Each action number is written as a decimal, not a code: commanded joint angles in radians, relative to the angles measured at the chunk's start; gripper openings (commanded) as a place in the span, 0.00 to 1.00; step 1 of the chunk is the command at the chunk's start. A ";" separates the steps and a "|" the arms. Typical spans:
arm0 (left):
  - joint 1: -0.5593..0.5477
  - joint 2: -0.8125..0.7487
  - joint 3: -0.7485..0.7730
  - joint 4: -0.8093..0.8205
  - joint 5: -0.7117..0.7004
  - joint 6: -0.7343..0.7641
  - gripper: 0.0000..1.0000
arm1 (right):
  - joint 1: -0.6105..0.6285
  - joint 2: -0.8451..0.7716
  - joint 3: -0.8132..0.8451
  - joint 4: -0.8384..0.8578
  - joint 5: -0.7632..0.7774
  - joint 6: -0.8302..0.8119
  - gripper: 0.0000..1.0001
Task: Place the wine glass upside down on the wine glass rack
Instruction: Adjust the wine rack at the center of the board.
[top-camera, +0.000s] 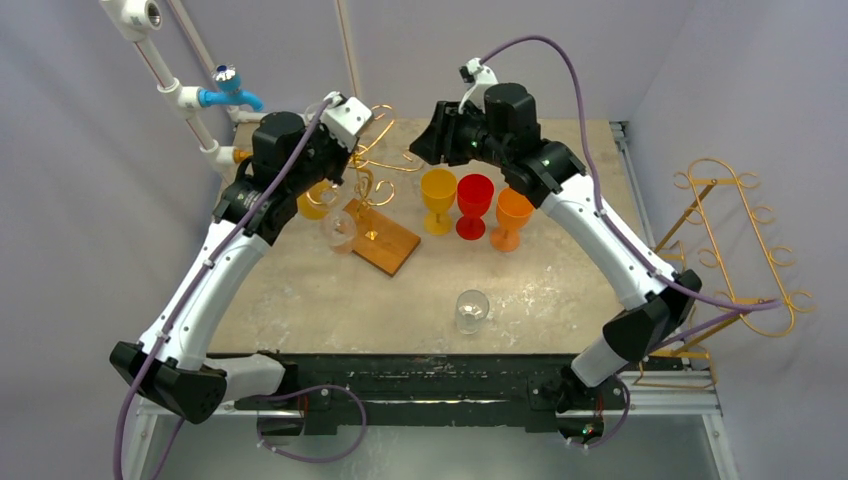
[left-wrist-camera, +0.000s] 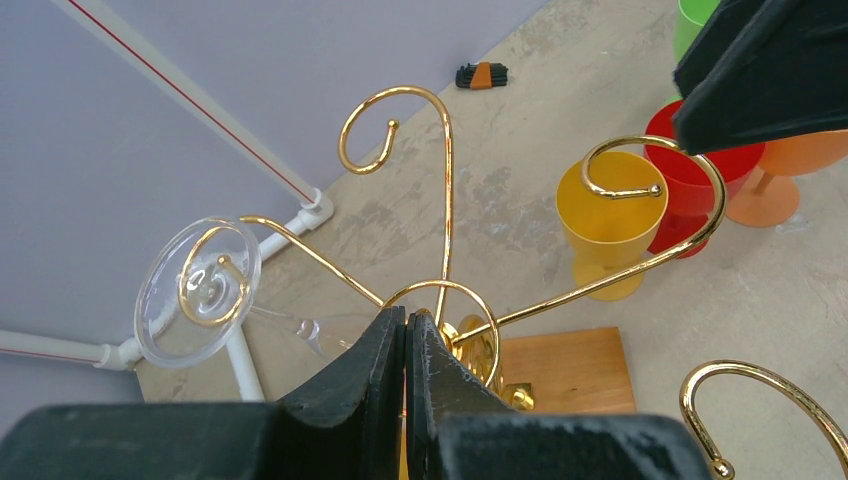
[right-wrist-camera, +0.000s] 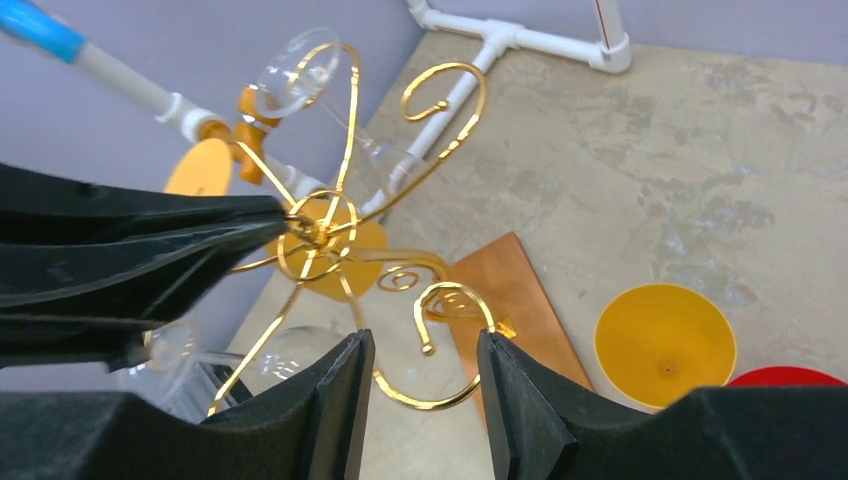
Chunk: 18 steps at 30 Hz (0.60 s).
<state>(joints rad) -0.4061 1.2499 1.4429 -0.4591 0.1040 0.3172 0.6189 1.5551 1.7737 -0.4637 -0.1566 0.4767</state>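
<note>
The gold wire wine glass rack (top-camera: 378, 165) stands on a wooden base (top-camera: 385, 240) at the back of the table. My left gripper (left-wrist-camera: 405, 318) is shut on the ring at the rack's top (right-wrist-camera: 318, 232). One clear wine glass (left-wrist-camera: 198, 290) hangs upside down, its foot caught in a curled arm. In the right wrist view a second hanging clear glass (right-wrist-camera: 297, 72) shows, plus a clear bowl (right-wrist-camera: 290, 355) by the left finger. My right gripper (right-wrist-camera: 422, 340) is open above an empty hook (right-wrist-camera: 455, 290), holding nothing. Another clear wine glass (top-camera: 471, 310) stands on the table near the front.
Yellow (top-camera: 438, 195), red (top-camera: 475, 200) and orange (top-camera: 513, 215) goblets stand in a row right of the rack. A second gold rack (top-camera: 735, 240) sits off the table's right edge. White pipes with a blue tap (top-camera: 228, 90) run along the back left.
</note>
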 joint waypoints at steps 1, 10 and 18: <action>0.000 -0.003 -0.023 -0.056 0.002 -0.007 0.00 | -0.034 0.026 0.000 0.009 -0.058 -0.027 0.50; 0.000 -0.012 -0.033 -0.053 0.003 -0.004 0.00 | -0.044 -0.009 -0.129 0.125 -0.138 0.027 0.38; 0.000 -0.010 -0.039 -0.044 0.001 -0.001 0.00 | -0.044 -0.048 -0.210 0.205 -0.171 0.090 0.19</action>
<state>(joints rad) -0.4061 1.2346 1.4281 -0.4568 0.1036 0.3180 0.5724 1.5597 1.5936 -0.3264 -0.2813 0.5320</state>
